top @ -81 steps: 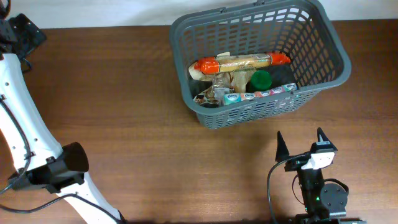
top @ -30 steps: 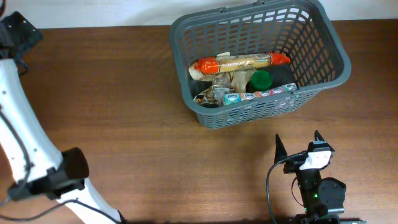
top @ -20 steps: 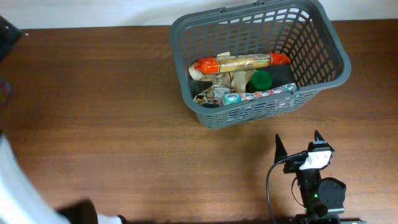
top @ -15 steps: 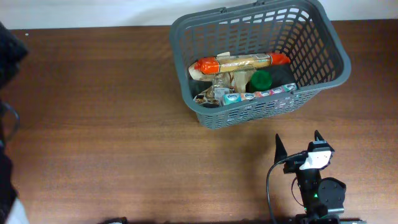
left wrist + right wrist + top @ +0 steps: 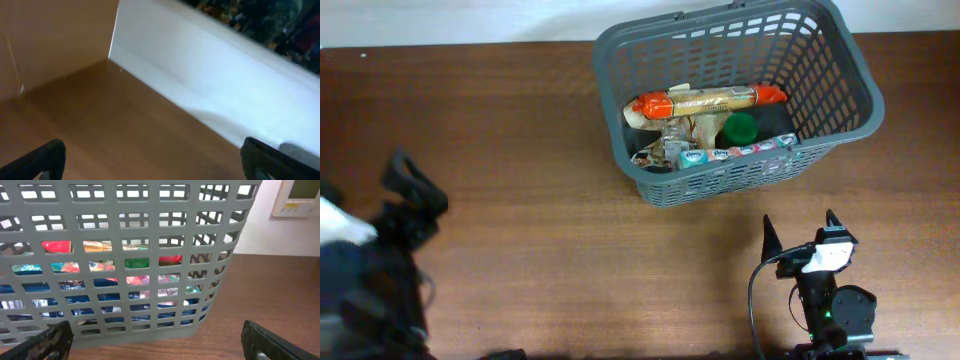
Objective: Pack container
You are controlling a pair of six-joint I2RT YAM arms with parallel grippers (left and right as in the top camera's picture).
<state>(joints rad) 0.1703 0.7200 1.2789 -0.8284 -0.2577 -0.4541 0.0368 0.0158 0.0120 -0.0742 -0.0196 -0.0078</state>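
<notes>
The brown wooden table (image 5: 550,150) fills the overhead view. The container (image 5: 740,178), a dark grey lattice basket, stands on it straight ahead of the right gripper (image 5: 802,226), near but not touching. In the right wrist view its slotted wall (image 5: 125,230) takes up nearly everything in front of the fingers.

The right arm (image 5: 830,310) sits folded low over its own base at the table's near edge, with its wrist level and its fingers aimed at the basket. Its 2 dark fingers stand spread wide, with nothing between them; the right wrist view shows 1 tip at each bottom corner.

The left arm (image 5: 355,290) is a dark, blurred mass, well away from the basket, with its gripper (image 5: 415,188) at the top of that mass. Its pose is too smeared to read from above. Its wrist camera shows the left gripper (image 5: 150,162) with both tips far apart over bare wood and holding nothing; ahead of them a white wall (image 5: 210,70) meets a brown side panel (image 5: 50,35).

Inside the basket, beyond the right fingers, lie a long orange-ended roll (image 5: 710,100), a row of colourful packets (image 5: 745,151) against the near wall, and a green round lid (image 5: 739,128).
</notes>
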